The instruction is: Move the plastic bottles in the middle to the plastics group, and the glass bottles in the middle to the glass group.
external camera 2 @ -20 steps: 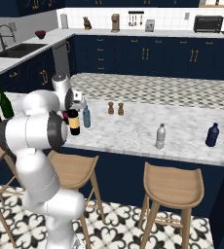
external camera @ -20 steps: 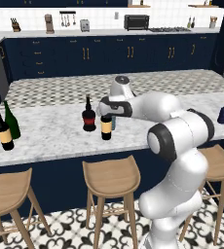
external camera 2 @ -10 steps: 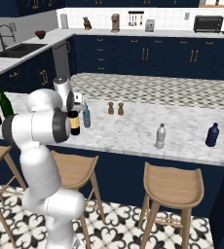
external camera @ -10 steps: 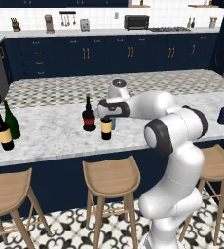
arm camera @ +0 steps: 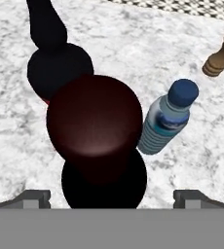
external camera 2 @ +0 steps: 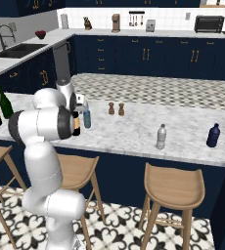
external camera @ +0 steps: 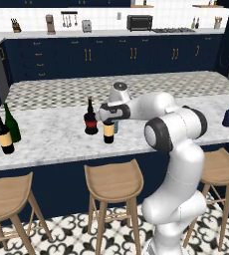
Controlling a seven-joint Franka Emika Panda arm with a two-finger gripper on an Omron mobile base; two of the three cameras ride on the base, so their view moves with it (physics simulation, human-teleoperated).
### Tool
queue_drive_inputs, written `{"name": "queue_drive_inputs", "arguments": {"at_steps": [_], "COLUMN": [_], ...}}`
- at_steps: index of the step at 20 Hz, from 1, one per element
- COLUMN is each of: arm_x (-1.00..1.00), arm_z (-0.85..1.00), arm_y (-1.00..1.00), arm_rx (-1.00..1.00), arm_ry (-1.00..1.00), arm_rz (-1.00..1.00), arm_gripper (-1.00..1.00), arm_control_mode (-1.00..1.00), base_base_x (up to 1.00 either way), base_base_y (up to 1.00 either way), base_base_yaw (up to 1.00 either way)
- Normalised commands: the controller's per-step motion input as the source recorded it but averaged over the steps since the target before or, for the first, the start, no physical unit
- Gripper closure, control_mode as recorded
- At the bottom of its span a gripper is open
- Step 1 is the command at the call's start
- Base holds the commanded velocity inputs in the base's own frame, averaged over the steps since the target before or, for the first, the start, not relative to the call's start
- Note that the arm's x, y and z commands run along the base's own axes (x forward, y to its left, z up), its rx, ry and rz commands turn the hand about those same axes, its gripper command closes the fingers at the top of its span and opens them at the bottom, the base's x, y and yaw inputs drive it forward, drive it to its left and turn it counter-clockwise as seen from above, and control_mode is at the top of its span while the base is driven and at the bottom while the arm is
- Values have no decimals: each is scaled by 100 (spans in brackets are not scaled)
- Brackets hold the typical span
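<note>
The two-finger gripper (arm camera: pixel 112 197) hangs directly over the slim dark glass wine bottle with the yellow-tan label (external camera: pixel 108 132); in the hand view the bottle's dark red top fills the middle, and the 2 finger tips (arm camera: pixel 36 197) stand wide apart on either side of it, spread and touching nothing. That bottle stands upright near the front edge of the white marble island counter (external camera: pixel 47 134).

Just beside it is the small pale-blue translucent plastic bottle with a blue cap (arm camera: pixel 166 121), also upright, on the side away from the stools. On the bottle's other side, close by, stands the squat round-bodied dark glass bottle with a red band (external camera: pixel 90 119) — both crowd the labelled bottle. 2 small brown wooden shakers (external camera 2: pixel 115 108) sit further along the counter.

Well apart, at the island's left end, the tall plain green wine bottle (external camera: pixel 11 122) and the dark wine bottle with a tan label and red-topped neck (external camera: pixel 3 134) stand together. Toward the right end are the clear-grey water bottle with a white cap (external camera 2: pixel 161 136) and the dark navy-blue bottle (external camera 2: pixel 213 135), near each other.

The white arm (external camera: pixel 173 129) rises from in front of the wooden stools (external camera: pixel 113 182), bends at its elbow over the counter edge and reaches leftward, the forearm roughly level — the hand pointing down.
</note>
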Motion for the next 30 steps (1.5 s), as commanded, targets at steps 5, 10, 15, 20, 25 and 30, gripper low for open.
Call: {"name": "queue_drive_inputs", "arguments": {"at_steps": [5, 10, 15, 20, 25, 30], "arm_x": [14, 3, 0, -20, -75, -52], "arm_z": [-19, -12, 0, 0, 29, 45], "arm_y": [0, 2, 0, 2, 41, 62], "arm_rx": [0, 0, 0, 0, 1, 0], "arm_ry": [0, 0, 0, -1, -4, -5], "arm_rz": [0, 0, 0, 0, 2, 5], "arm_gripper": [-100, -100, 100, 100, 100, 100], "arm_control_mode": [-100, -100, -100, -100, -100, -100], "base_base_x": [0, 0, 0, 0, 0, 0], "base_base_y": [0, 0, 0, 0, 0, 0], "base_base_yaw": [0, 0, 0, 0, 0, 0]}}
